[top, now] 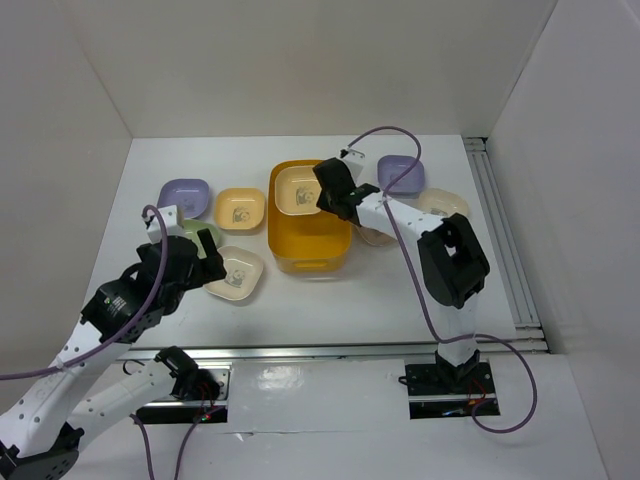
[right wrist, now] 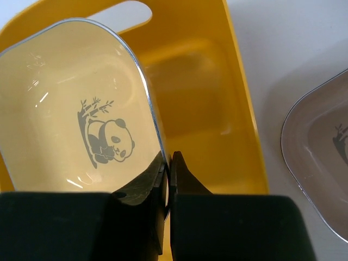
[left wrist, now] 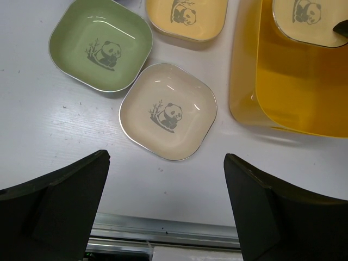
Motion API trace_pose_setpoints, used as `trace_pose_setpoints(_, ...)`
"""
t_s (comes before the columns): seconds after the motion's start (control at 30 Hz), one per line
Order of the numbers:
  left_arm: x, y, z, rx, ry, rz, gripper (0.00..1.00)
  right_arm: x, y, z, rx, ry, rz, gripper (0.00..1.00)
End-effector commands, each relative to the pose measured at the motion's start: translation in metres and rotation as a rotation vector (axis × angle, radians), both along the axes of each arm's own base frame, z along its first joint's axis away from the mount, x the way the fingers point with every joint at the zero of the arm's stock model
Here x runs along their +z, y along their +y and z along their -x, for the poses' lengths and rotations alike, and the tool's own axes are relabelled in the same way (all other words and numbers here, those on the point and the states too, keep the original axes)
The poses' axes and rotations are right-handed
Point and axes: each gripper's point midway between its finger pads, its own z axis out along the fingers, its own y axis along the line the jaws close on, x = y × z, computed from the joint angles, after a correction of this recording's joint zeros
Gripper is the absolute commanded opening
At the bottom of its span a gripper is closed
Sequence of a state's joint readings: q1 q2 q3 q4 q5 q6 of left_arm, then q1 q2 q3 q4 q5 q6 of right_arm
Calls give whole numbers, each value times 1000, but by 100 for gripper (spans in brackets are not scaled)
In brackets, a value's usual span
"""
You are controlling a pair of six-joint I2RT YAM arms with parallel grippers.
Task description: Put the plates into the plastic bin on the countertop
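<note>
Right tool (right wrist: 169,163) pinches cream plate (right wrist: 65,103) over plastic bin (right wrist: 212,92)

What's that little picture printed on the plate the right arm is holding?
A grey panda sitting beside bamboo, printed on the cream plate. It shows best in the right wrist view.

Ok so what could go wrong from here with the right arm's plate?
The right fingers pinch only the thin rim of the held plate, so it may pivot or slip. It hangs over the far end of the bin; released tilted, it could lean on the wall. The open left fingers hover over a cream plate beside the bin, so the arms may crowd.
</note>
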State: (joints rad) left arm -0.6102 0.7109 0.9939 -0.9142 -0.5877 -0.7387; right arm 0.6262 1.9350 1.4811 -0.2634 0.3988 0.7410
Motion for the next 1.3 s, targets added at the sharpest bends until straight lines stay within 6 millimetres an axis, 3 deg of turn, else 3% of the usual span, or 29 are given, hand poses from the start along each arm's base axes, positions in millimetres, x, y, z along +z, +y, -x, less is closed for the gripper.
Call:
trace_pose_setpoints(0.0, 11, -1, -3, 1, -38, 25, 100, 11, 12, -6, -17, -27, -18, 6)
trace_pose_setpoints(0.07, 11, -1, -3, 1, -38, 25, 100, 0, 15, -6, -8, -3, -9, 11)
trace_pose_setpoints(0.13, 11, -1, -3, 1, -38, 25, 100, 3, 22, -7, 3, -6, -12, 16)
trace_pose_setpoints(0.17, 11, -1, -3, 1, -38, 25, 100, 3, 22, -7, 3, -6, -12, 22)
trace_pose_setpoints(0.2, 11, -1, -3, 1, -38, 25, 100, 3, 26, -4, 17, -7, -5, 43)
trace_pose_setpoints(0.23, 13, -1, -2, 1, -46, 30, 100, -2, 28, -3, 24, 4, -4, 48)
trace_pose_setpoints(0.37, 13, -1, -2, 1, -46, 30, 100, 1, 32, -2, 45, -5, 5, 57)
trace_pose_setpoints(0.5, 11, -1, -3, 1, -37, 24, 100, 52, 64, 10, 119, -104, 5, 73)
trace_pose_setpoints(0.53, 11, -1, -3, 1, -37, 24, 100, 58, 66, 13, 129, -109, 29, 75)
trace_pose_setpoints(0.6, 11, -3, -3, -6, -34, 29, 100, 103, 65, 16, 122, -190, 37, 80)
trace_pose_setpoints(0.63, 9, -4, -4, -6, -26, 23, 100, 114, 65, 20, 127, -213, 39, 82)
trace_pose_setpoints(0.67, 9, -4, -4, -6, -26, 23, 100, 131, 58, 27, 132, -245, 27, 82)
trace_pose_setpoints(0.73, 9, -4, -4, -6, -26, 23, 100, 142, 38, 29, 117, -276, 47, 86)
trace_pose_setpoints(0.77, 9, -4, -4, -6, -26, 23, 100, 128, 24, 32, 106, -258, 65, 86)
trace_pose_setpoints(0.8, 9, -4, -4, -6, -26, 23, 100, 142, 2, 33, 90, -284, 67, 86)
trace_pose_setpoints(0.83, 9, -4, -4, -6, -26, 23, 100, 140, -10, 35, 87, -282, 72, 86)
trace_pose_setpoints(0.87, 9, -4, -4, -6, -26, 23, 100, 119, -25, 41, 83, -234, 103, 86)
trace_pose_setpoints(0.9, 9, -4, -4, -6, -26, 23, 100, 124, -43, 46, 47, -234, 98, 86)
trace_pose_setpoints(1.03, 8, -8, -5, -31, -17, 17, 100, 92, -113, 54, -70, -169, 118, 86)
trace_pose_setpoints(1.07, 8, -8, -5, -31, -17, 17, 100, 88, -123, 54, -85, -165, 112, 86)
trace_pose_setpoints(1.13, 6, -11, -7, -38, -11, 20, 100, 60, -148, 58, -110, -99, 122, 85)
trace_pose_setpoints(1.27, 4, -12, -8, -43, -2, 7, 100, 27, -174, 57, -159, -34, 101, 84)
